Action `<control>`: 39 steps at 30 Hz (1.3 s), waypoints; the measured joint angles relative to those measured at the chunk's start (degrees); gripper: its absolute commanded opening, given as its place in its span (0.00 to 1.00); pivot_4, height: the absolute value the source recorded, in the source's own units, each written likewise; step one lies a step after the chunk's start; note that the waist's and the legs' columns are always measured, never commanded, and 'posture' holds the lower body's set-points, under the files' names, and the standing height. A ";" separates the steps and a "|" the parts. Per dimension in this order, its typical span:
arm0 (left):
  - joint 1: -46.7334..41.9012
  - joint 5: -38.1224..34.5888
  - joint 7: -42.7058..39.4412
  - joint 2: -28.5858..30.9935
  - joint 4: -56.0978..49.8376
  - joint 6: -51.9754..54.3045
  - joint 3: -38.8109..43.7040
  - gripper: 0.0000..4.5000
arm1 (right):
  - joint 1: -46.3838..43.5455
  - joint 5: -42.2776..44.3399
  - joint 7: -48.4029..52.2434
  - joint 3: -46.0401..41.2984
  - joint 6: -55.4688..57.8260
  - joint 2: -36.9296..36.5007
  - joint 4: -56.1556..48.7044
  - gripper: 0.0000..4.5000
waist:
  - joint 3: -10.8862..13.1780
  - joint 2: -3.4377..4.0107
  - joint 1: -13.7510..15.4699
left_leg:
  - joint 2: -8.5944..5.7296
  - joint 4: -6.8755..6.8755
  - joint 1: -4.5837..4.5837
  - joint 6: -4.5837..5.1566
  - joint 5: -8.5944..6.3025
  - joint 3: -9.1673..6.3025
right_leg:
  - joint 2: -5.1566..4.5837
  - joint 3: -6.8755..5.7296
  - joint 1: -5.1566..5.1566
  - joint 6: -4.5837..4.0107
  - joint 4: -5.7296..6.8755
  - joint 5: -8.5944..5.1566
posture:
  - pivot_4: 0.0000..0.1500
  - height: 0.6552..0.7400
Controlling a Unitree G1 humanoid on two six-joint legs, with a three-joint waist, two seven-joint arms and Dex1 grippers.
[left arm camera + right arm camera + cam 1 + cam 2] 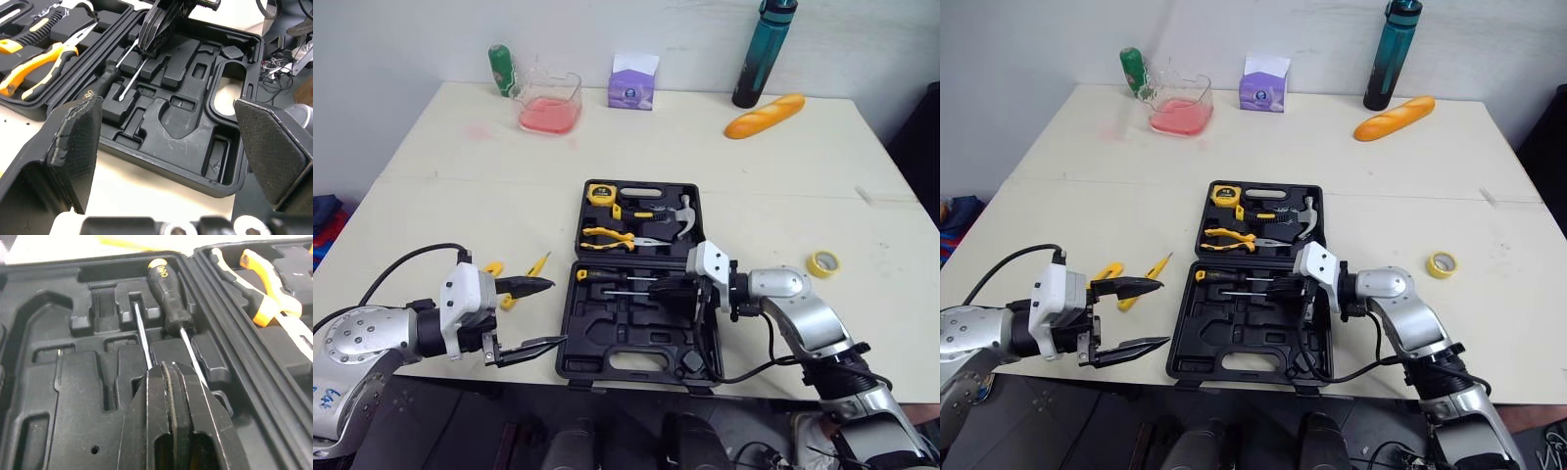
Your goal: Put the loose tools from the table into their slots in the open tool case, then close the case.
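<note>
Right wrist view: my right gripper (pixel 171 368) sits pressed together at the black-handled steel screwdriver (pixel 168 303), which I judge light, rigid and best held by its handle.

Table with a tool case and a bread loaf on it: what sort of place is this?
Probably a robotics test room, not a workshop: the plain table holds mismatched props, an open tool case, a bread loaf and a water bottle.
</note>
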 measured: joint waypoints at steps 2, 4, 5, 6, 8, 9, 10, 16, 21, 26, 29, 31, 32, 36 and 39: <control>0.03 -0.04 0.58 -0.42 -0.04 0.00 0.07 1.00 | 1.15 2.05 1.65 -1.88 -1.59 -0.16 0.53 0.01 | 0.05 0.06 0.09 | 0.00 -0.01 -0.05 0.00 0.00 -0.01 | 0.01 -0.02 -0.04 0.00 -0.02 0.00 | 1.00 1.00; 0.23 -0.04 1.34 -1.82 0.00 -0.11 0.48 1.00 | 3.05 4.47 4.00 -4.63 -3.62 -0.66 0.63 0.01 | 0.17 0.16 0.28 | -0.02 -0.03 -0.12 0.02 -0.01 -0.01 | 0.00 -0.04 -0.05 0.00 -0.08 0.00 | 1.00 1.00; 0.45 -0.02 1.57 -2.12 0.02 -0.28 0.65 1.00 | 3.77 5.78 5.03 -6.02 -4.36 -1.23 0.64 0.01 | 0.22 0.19 0.37 | -0.03 -0.02 -0.16 0.03 -0.01 -0.03 | 0.00 -0.06 -0.05 0.01 -0.10 0.00 | 1.00 1.00; 0.52 0.04 1.67 -2.24 0.07 -0.62 0.82 1.00 | 4.21 6.80 5.65 -7.30 -4.47 -1.86 0.46 0.01 | 0.24 0.20 0.34 | -0.04 -0.03 -0.17 0.04 -0.01 -0.02 | 0.00 -0.06 -0.06 0.01 -0.12 0.00 | 1.00 1.00; 1.21 0.33 1.94 -3.20 0.79 -1.99 2.57 1.00 | 5.41 9.46 6.40 -11.18 -3.69 -4.78 -0.63 0.01 | 0.33 0.35 0.34 | -0.07 -0.03 -0.18 0.09 -0.04 -0.01 | -0.01 -0.08 -0.05 0.02 -0.17 0.01 | 1.00 1.00; 1.95 0.56 1.90 -3.23 1.86 -2.70 3.55 1.00 | 5.97 10.34 6.58 -13.06 -3.34 -6.43 -1.03 0.01 | 0.34 0.37 0.34 | -0.06 -0.04 -0.17 0.09 -0.04 -0.01 | -0.01 -0.11 -0.05 0.02 -0.19 0.01 | 1.00 1.00; 2.63 1.09 1.89 -3.22 3.04 -3.18 4.59 1.00 | 6.54 10.85 6.87 -14.84 -3.01 -8.02 -1.44 0.01 | 0.36 0.38 0.34 | -0.05 -0.06 -0.17 0.09 -0.04 0.00 | 0.00 -0.16 -0.05 0.02 -0.20 0.01 | 1.00 1.00; 5.03 4.83 -1.00 -1.50 18.93 -10.25 15.85 1.00 | 15.03 12.63 6.50 -27.54 -4.15 -16.57 -3.16 0.54 | 0.46 0.46 0.18 | 0.04 -0.14 -0.13 0.13 -0.10 0.17 | 0.03 -0.56 -0.06 0.04 -0.30 0.02 | 1.00 1.00; 6.97 7.25 -1.18 -0.11 28.52 -13.91 22.61 1.00 | 16.80 10.35 3.10 -36.58 -10.24 -20.87 6.97 0.98 | 0.48 0.48 0.22 | -0.02 -0.14 -0.12 0.23 -0.19 0.24 | -0.10 -0.55 -0.08 0.08 -0.32 0.04 | 1.00 1.00; 7.53 8.67 -0.18 1.21 36.65 -16.89 29.34 1.00 | 17.36 9.12 -4.07 -45.52 -15.64 -21.54 16.41 0.98 | 0.51 0.48 0.16 | -0.01 -0.16 -0.13 0.23 -0.23 0.24 | -0.15 -0.59 -0.06 0.08 -0.41 0.04 | 1.00 1.00; 7.94 9.65 1.56 1.47 43.17 -19.47 32.53 1.00 | 19.08 9.68 -9.85 -52.03 -18.04 -20.76 21.36 0.98 | 0.52 0.51 0.15 | 0.01 -0.23 -0.11 0.20 -0.26 0.24 | -0.14 -0.60 -0.07 0.08 -0.46 0.03 | 1.00 1.00; 8.55 10.06 2.72 1.04 45.69 -20.17 33.67 1.00 | 20.37 9.02 -10.88 -52.68 -19.74 -20.75 24.39 0.98 | 0.52 0.50 0.05 | 0.03 -0.23 -0.12 0.21 -0.29 0.25 | -0.14 -0.60 -0.07 0.07 -0.47 0.03 | 1.00 1.00; 8.74 10.11 3.22 0.87 46.63 -20.69 33.85 1.00 | 20.63 8.19 -11.43 -52.57 -21.31 -20.79 26.09 0.98 | 0.53 0.51 0.00 | 0.02 -0.23 -0.11 0.24 -0.31 0.28 | -0.18 -0.58 -0.07 0.08 -0.46 0.03 | 1.00 1.00; 9.91 10.04 5.51 0.48 50.44 -20.82 36.40 1.00 | 20.14 4.15 -17.44 -52.69 -27.27 -23.42 37.08 0.98 | 0.58 0.61 -0.58 | -0.01 -0.22 -0.02 0.27 -0.36 0.36 | -0.32 -0.46 -0.10 0.08 -0.51 0.03 | 1.00 1.00; 9.62 10.13 5.98 0.49 51.57 -21.45 36.37 1.00 | 18.64 3.46 -17.55 -51.43 -28.89 -23.72 38.75 0.98 | 0.58 0.61 -1.25 | 0.09 -0.20 0.04 0.12 -0.35 0.36 | -0.40 -0.42 -0.10 0.07 -0.46 0.04 | 1.00 1.00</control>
